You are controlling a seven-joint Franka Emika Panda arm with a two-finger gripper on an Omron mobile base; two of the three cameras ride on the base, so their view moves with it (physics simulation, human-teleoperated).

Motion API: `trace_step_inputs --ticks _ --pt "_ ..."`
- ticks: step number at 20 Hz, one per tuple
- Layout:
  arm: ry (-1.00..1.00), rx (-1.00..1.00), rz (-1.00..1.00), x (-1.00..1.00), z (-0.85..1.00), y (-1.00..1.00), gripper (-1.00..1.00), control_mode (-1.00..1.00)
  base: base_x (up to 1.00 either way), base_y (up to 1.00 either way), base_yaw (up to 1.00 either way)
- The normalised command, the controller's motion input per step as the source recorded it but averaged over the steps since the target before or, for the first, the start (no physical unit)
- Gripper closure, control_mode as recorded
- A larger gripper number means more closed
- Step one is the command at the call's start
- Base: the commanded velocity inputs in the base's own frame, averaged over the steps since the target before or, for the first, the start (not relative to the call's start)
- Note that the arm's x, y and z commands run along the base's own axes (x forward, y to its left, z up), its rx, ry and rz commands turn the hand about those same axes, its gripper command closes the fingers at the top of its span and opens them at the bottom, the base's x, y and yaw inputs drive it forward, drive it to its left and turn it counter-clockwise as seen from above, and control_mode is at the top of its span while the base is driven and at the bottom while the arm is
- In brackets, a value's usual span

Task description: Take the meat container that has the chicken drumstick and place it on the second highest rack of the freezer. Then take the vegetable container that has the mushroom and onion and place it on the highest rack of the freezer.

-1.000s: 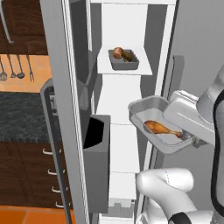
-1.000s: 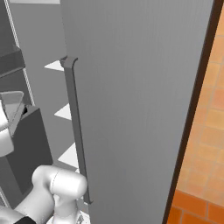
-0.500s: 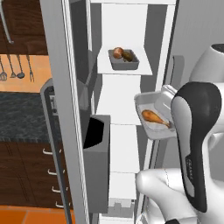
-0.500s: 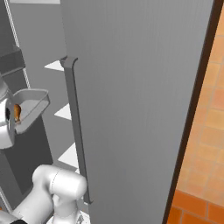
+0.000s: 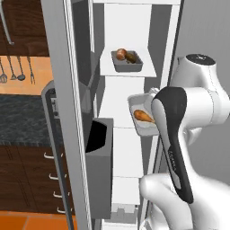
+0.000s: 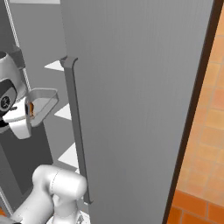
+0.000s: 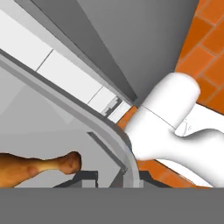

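The tool (image 7: 109, 181) grips the rim of the meat container (image 5: 143, 117), which holds the chicken drumstick (image 5: 143, 116). In the left base view the freezer (image 5: 134, 81) shelf waits at about 10 o'clock from it.

This is a rendered home kitchen. A tall grey-silver freezer (image 5: 63, 90) stands open, its narrow white interior crossed by white shelves (image 5: 127, 71), one of which carries a grey container of food (image 5: 127, 61). Beside it are dark wood cabinets (image 5: 24, 27) with drawer handles (image 5: 53, 177), cooking utensils (image 5: 15, 72) hanging on an orange wall above a dark speckled countertop (image 5: 22, 119), and an orange tiled floor (image 6: 203, 144).
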Motion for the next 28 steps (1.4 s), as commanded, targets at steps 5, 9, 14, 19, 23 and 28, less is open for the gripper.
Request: trace_step_inputs --ticks 5,9,14,19,23,28 --pt "0.0 0.0 -0.03 0.74 -0.31 0.0 1.0 -1.0 0.0 0.0 0.0" --pt "0.0 0.0 -0.08 0.76 -0.26 0.0 1.0 -1.0 0.0 0.0 0.0" --pt "0.0 0.0 -0.03 0.64 -0.29 0.0 1.0 -1.0 0.0 0.0 0.0" --pt "-0.01 0.0 0.0 0.44 -0.43 0.0 1.0 -1.0 0.0 0.0 0.0" --pt "-0.02 0.0 -0.02 0.47 -0.31 0.0 1.0 -1.0 0.0 0.0 0.0" --pt "0.0 0.0 -0.06 0.62 -0.19 0.0 1.0 -1.0 0.0 0.0 0.0"
